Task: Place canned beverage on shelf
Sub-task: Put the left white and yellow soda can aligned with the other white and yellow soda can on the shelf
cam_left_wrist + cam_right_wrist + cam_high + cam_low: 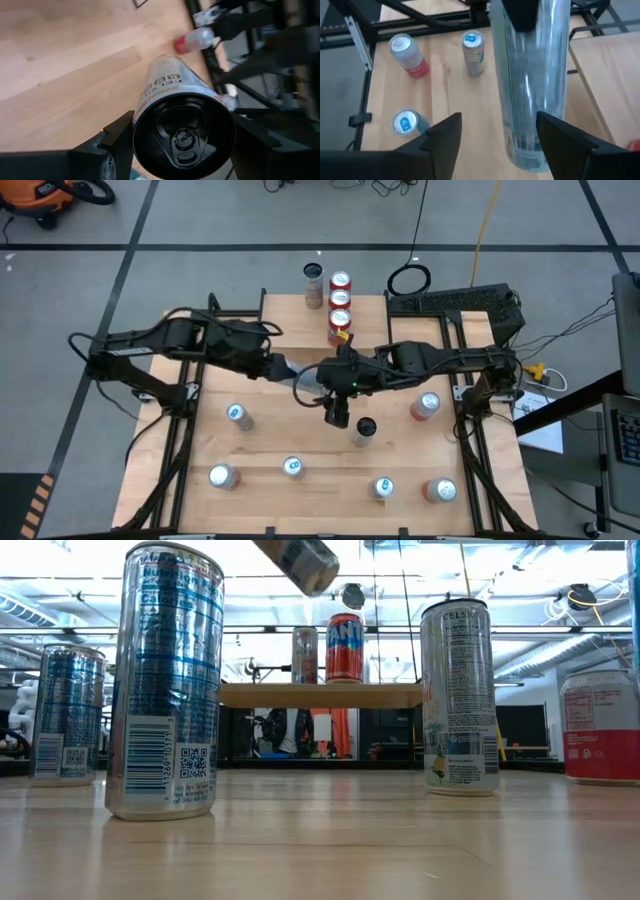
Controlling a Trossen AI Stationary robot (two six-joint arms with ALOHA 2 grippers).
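– Two grippers are crowded together at the middle of the high view. Which one has the drink?

– My left gripper point(185, 137). Its fingers point(117, 142) are clamped on either side of the canned beverage point(182, 125), close to its black top end. In the left wrist view the can's body runs away from the camera over the tabletop point(60, 75).

– And the other one?

– My right gripper point(500, 125) stands spread wide. In its own view there is bare table between one finger point(447, 132) and the can, so it grips nothing. A dark finger of the left gripper shows at the can's far end, at the top of that frame.

– So where is the can against the shelf point(270, 695)?

– In the air, not on it. The low view shows it tilted at the top edge of the frame, a little left of centre, above the shelf board and apart from it. In the high view the arms hide most of it.

– What is on the shelf now?

– From table height I see a slim can point(305, 655) and an orange can point(345, 647) upright on the board. From above, they are part of a cluster of cans at the top centre of the frame.

– Anything else nearby?

– Several cans point(235, 415) stand scattered over the lower half of the high view. One with a black top point(365, 427) is just to the lower right of the grippers.
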